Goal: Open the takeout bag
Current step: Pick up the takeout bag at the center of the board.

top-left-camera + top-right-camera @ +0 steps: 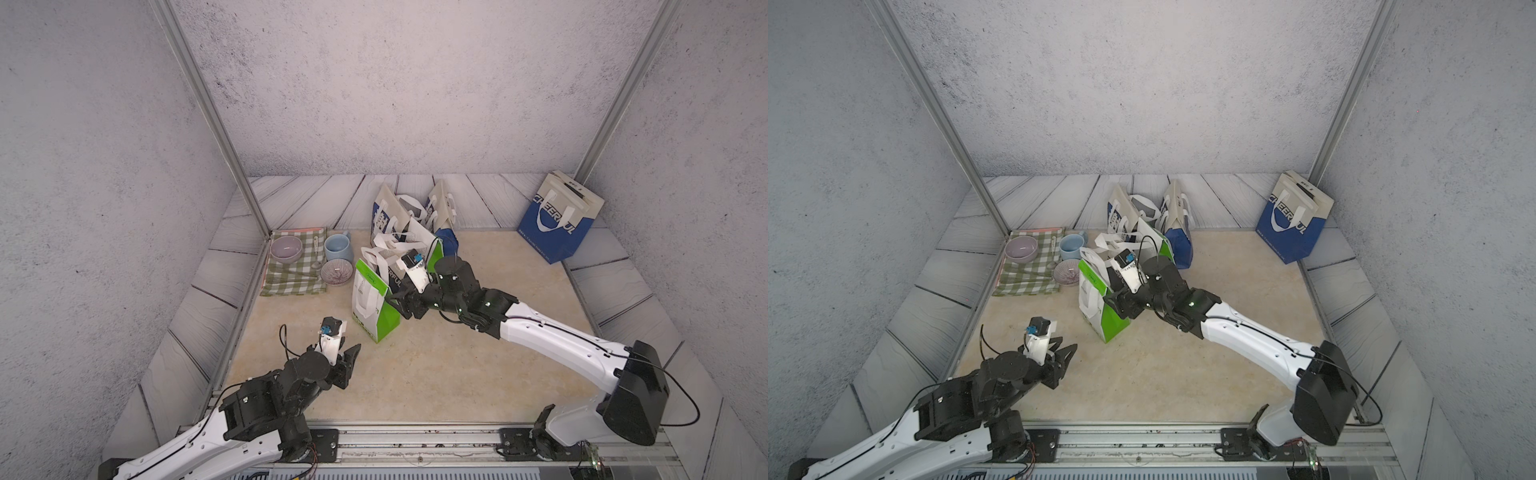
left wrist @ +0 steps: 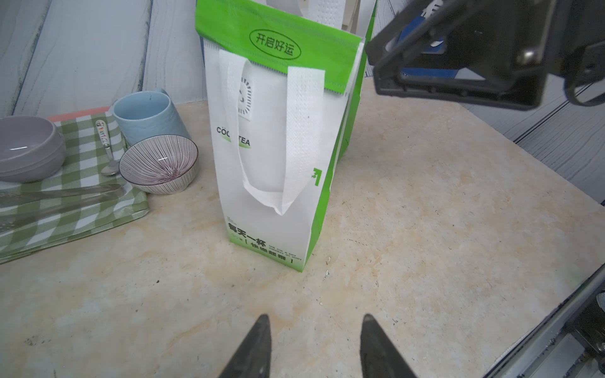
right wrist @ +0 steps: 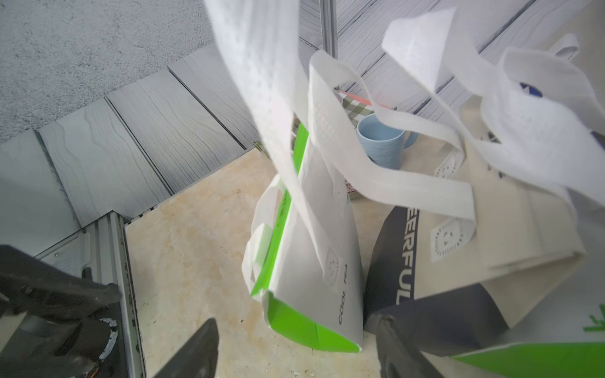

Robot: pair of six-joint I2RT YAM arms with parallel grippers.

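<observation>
Bag [image 1: 368, 297] upright, a bit toward 10 o'clock of table centre, mouth pressed flat, not open yet. Right gripper [image 1: 399, 306] at bag's 3 o'clock, jaws apart around its green side edge up by the mouth, gripping nothing. Left gripper [image 2: 316, 319] at bag's 7 o'clock, jaws apart, empty, well short of bag.

Risks:
- One-sided pull, nothing bracing: light bag likely slides or tips toward bowl [image 1: 336, 272] and mug [image 1: 337, 246] at 10 o'clock.
- Navy bag [image 3: 402, 261] touches it at 1 o'clock and handles overlap, so the right jaws could catch the wrong strap.
- Pinching both walls together keeps the mouth shut.
</observation>
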